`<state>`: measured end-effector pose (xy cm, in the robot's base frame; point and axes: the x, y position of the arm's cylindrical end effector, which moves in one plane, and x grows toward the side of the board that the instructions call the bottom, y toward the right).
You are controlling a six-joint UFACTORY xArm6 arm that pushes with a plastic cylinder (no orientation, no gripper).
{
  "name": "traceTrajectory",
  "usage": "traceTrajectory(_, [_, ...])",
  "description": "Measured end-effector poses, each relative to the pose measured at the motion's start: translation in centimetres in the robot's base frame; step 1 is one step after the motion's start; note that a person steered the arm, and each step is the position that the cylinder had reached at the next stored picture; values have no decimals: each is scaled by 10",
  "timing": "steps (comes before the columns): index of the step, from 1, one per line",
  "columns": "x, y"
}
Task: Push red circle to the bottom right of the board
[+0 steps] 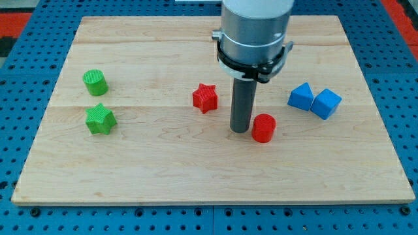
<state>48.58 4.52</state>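
Observation:
The red circle stands on the wooden board, right of the middle. My tip rests on the board just to the left of the red circle, close to it or touching it. The rod rises from the tip to the grey arm body at the view's top.
A red star lies up and left of my tip. Two blue blocks sit side by side at the right. A green circle and a green star sit at the left.

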Motion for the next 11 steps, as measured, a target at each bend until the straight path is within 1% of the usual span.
traceTrajectory(1, [1, 39])
traceTrajectory(2, [29, 54])
traceTrajectory(3, [40, 90])
traceTrajectory(5, [10, 100])
traceTrajectory(6, [12, 141])
traceTrajectory(8, [16, 180])
traceTrajectory(9, [29, 200])
traceTrajectory(10, [55, 212])
traceTrajectory(11, [57, 248])
